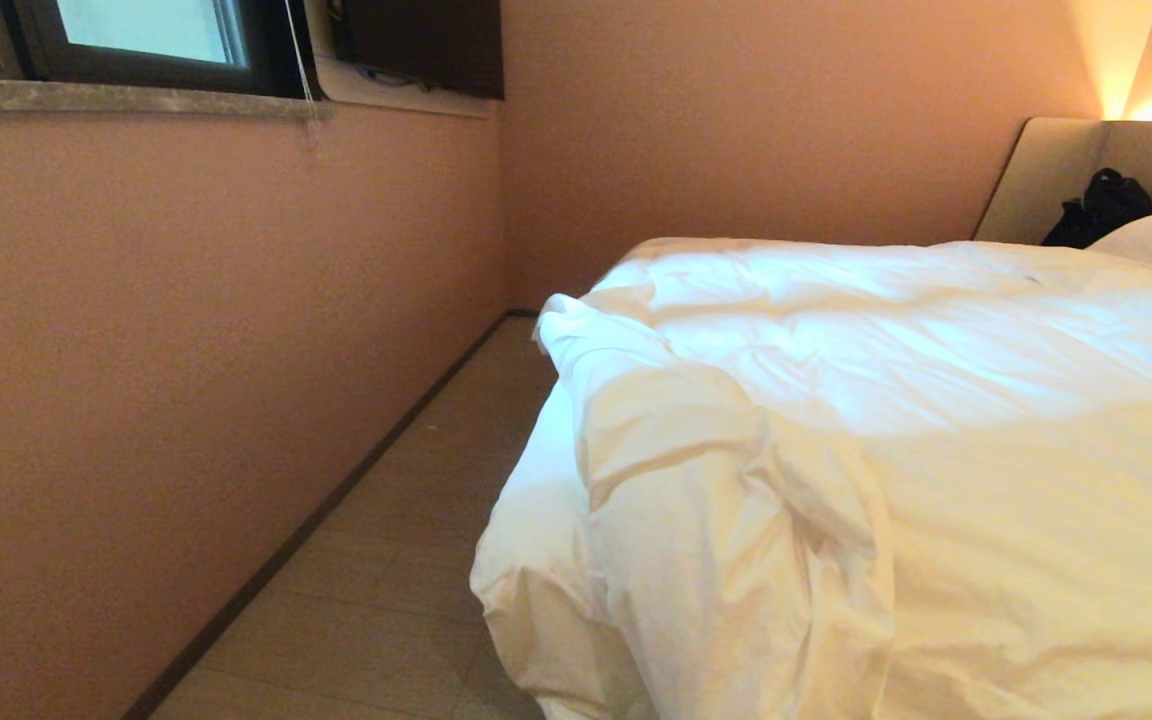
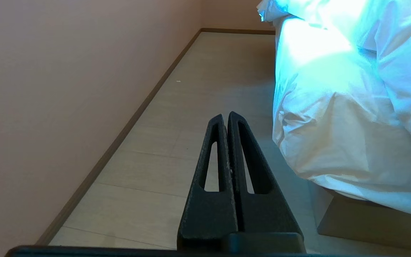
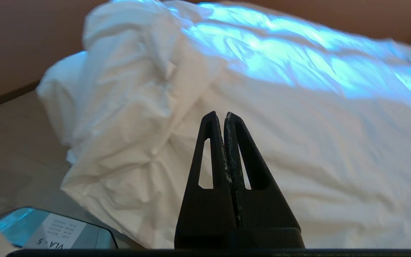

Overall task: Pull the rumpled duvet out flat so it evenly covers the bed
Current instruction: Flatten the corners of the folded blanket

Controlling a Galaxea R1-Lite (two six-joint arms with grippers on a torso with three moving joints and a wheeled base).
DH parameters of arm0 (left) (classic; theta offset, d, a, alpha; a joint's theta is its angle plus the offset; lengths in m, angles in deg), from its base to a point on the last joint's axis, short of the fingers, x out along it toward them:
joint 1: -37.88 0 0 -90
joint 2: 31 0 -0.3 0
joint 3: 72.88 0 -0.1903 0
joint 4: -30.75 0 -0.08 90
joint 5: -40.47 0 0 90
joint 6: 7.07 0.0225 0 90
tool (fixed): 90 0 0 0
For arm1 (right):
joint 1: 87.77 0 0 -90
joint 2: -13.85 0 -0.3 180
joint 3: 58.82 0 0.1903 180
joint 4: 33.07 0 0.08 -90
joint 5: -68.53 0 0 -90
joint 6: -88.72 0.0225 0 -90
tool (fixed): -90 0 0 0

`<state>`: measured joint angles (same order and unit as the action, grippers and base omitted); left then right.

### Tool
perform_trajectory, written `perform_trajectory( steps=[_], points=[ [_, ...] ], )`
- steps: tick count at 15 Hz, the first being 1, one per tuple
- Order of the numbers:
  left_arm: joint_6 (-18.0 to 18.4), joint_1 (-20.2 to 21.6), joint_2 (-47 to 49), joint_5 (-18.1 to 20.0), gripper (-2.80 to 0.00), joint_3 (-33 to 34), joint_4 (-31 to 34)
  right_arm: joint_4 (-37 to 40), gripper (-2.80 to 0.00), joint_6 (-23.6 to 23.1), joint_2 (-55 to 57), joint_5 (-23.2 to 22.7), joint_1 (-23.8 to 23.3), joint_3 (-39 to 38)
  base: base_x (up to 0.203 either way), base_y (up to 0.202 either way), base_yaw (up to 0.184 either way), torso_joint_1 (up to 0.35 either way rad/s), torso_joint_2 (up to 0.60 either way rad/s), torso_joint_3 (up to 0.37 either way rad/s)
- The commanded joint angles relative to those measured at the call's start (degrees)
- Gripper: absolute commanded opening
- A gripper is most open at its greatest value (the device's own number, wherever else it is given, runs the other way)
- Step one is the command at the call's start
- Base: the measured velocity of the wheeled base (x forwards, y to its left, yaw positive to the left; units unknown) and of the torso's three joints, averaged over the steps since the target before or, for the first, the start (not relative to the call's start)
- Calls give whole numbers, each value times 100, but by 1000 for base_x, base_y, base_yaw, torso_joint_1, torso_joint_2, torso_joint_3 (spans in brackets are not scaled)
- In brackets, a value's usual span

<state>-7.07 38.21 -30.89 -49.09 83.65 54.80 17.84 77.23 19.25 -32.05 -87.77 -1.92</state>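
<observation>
The duvet [image 1: 936, 420] is seen bunched at the bed's [image 2: 369, 221] near corner. The right gripper [image 3: 224, 115] is held above it, jaws pressed together on nothing. The left gripper [image 2: 226, 116] is likewise closed and empty over the floor [image 2: 191, 107].

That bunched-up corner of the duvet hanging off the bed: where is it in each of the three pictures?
Head view: the duvet corner is low and centre, drooping toward the floor.
Left wrist view: the corner fills the right side, above the tan bed base.
Right wrist view: the corner is left of centre, beyond the shut right gripper.
Shared landmark: the dark baseboard along the wall.
</observation>
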Motion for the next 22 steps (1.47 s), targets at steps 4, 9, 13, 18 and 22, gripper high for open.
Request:
perform_trajectory(
  steps=[4, 9, 13, 18, 22],
  points=[
    [0, 2, -2, 0, -280, 1, 2, 17, -280, -151, 519, -824, 20, 530, 0, 0, 0, 0, 0, 0],
    [0, 11, -2, 0, -280, 1, 2, 29, -280, -152, 613, -876, 90, 379, 0, 0, 0, 0, 0, 0],
    [0, 2, -2, 0, -280, 1, 2, 125, -280, -573, 37, -1376, 63, -278, 0, 0, 0, 0, 0, 0],
    [0, 2, -2, 0, -280, 1, 2, 718, -280, -538, -540, -1324, 53, -409, 0, 0, 0, 0, 0, 0],
    [0, 2, -2, 0, -280, 1, 2, -997, -280, -378, -533, 358, 53, -1323, 0, 0, 0, 0, 0, 0]
  ],
)
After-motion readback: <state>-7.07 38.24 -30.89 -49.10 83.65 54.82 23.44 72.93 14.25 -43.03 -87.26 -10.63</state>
